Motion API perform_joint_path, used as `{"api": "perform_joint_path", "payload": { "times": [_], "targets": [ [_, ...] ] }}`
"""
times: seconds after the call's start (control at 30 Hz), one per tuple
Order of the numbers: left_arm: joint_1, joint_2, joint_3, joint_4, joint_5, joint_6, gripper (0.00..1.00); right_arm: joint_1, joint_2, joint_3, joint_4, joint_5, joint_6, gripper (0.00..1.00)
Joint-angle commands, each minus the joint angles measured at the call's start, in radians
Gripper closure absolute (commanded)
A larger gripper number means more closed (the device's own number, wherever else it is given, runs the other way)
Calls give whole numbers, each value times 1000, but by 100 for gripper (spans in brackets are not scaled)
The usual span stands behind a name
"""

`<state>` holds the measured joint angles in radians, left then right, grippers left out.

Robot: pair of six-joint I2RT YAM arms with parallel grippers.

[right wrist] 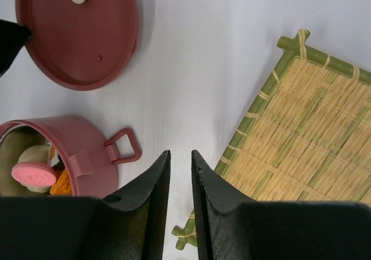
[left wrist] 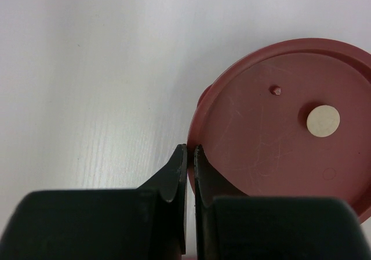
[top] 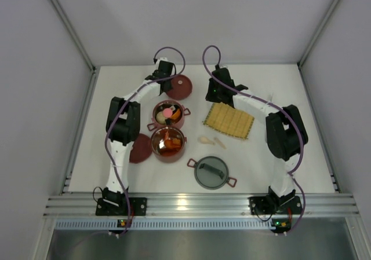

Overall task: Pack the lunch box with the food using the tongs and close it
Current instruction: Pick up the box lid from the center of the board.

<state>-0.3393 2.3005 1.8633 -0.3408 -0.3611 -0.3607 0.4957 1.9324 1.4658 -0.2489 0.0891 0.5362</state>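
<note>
**Red lid at the tips of the clenched left claw**

Dark-red and flat, one lid (left wrist: 278, 132) of the lunch box lies at the far side of the white surface (left wrist: 87, 69). The left claw (left wrist: 190, 150) is clenched right at its rim; whether the rim is pinched between the fingers cannot be told. Nearer the arms, two bowl tiers stand touching. The far bowl (top: 181, 116) holds a pink piece of food (top: 167, 113), and the near bowl (top: 168, 156) holds orange pieces (top: 168, 142). A second flat lid (top: 139, 150) lies just left of the near bowl. The grey domed lid (top: 211, 173) sits well apart, toward the near edge. The right claw (right wrist: 181, 154) hangs slightly parted and grasps nothing, between the far bowl's handle (right wrist: 123, 146) and the woven mat (right wrist: 313, 132).
</note>
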Motion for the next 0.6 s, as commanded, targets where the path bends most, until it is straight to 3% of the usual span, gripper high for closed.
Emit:
{"api": "perform_joint_path", "payload": {
  "times": [0.0, 0.37, 0.57],
  "targets": [
    [5, -151, -36, 147, -6, 3, 100, 12, -78, 11, 33, 27, -16, 80],
    [-9, -328, -211, 281, 5, -11, 100, 12, -125, -22, 46, 44, -24, 80],
    [-30, -417, -243, 194, -36, -27, 100, 12, -157, -38, 42, 41, -24, 80]
  ]
}}
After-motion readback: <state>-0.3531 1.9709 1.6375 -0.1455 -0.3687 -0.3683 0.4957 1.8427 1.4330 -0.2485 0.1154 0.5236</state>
